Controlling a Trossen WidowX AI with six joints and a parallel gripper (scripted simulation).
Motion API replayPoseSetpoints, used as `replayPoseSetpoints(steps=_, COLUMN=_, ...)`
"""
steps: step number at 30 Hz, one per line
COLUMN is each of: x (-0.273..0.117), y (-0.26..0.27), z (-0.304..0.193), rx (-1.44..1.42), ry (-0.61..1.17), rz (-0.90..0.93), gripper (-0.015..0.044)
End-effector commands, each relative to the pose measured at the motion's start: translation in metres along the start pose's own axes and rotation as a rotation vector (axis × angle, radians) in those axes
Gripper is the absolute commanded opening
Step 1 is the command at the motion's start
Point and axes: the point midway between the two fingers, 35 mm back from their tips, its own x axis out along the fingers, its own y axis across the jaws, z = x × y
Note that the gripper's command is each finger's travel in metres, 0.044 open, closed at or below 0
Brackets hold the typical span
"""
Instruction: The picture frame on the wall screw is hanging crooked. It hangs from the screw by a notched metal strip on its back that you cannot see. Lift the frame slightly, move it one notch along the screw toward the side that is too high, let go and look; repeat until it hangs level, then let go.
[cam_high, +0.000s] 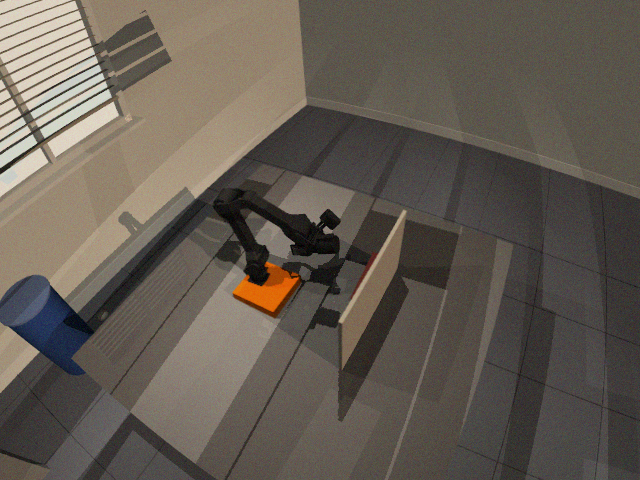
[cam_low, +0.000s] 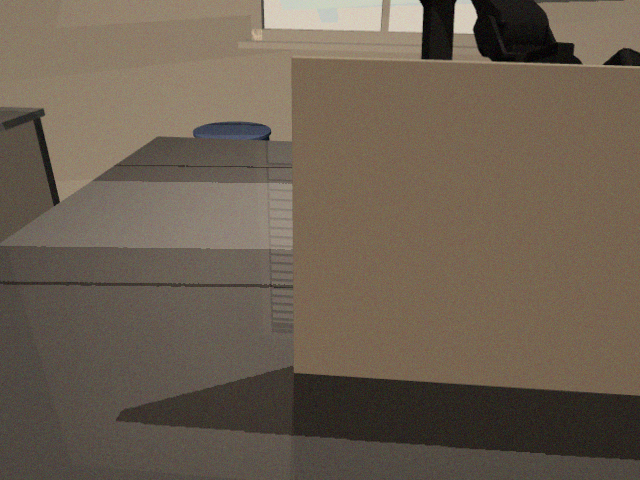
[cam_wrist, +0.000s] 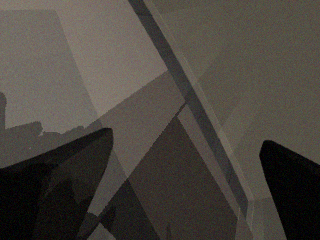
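A thin strip of the dark red picture frame (cam_high: 364, 276) shows in the top view on the arm's side of the upright beige wall panel (cam_high: 373, 297) (cam_low: 454, 222). Most of the frame is hidden by the panel, and its tilt cannot be told. In the exterior view the panel's back hides the frame wholly. The screw and notched strip are not visible. My gripper (cam_wrist: 188, 142) is open: its two dark fingers stand wide apart in the wrist view with nothing between them. In the top view the hand is on the frame's side of the panel, and its fingertips are hard to make out.
The arm stands on an orange base (cam_high: 281, 291) on the grey table (cam_high: 191, 372) (cam_low: 129, 330). The panel stands upright on the table, with dark shadows around it. A blue bin (cam_high: 43, 315) (cam_low: 232, 131) stands beyond the table. A window (cam_high: 51, 93) is in the wall behind the arm.
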Motion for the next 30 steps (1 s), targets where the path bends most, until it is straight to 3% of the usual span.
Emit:
replayPoseSetpoints(steps=1, x=0.0, y=0.001, z=0.0, rx=0.011, ry=0.006, rz=0.006, gripper=0.0374)
replayPoseSetpoints(steps=5, x=0.005, y=0.016, z=-0.002, rx=0.227, ry=0.147, rz=0.087, gripper=0.0269)
replayPoseSetpoints(steps=11, x=0.003, y=0.033, z=-0.012, rx=0.604, ry=0.448, rz=0.054, gripper=0.026)
replayPoseSetpoints(steps=18, x=-0.014, y=0.034, z=-0.022, rx=0.965, ry=0.72, rz=-0.261, gripper=0.026)
replayPoseSetpoints(steps=30, x=-0.039, y=0.023, z=-0.025, rx=1.281, ry=0.755, rz=-0.752, gripper=0.026)
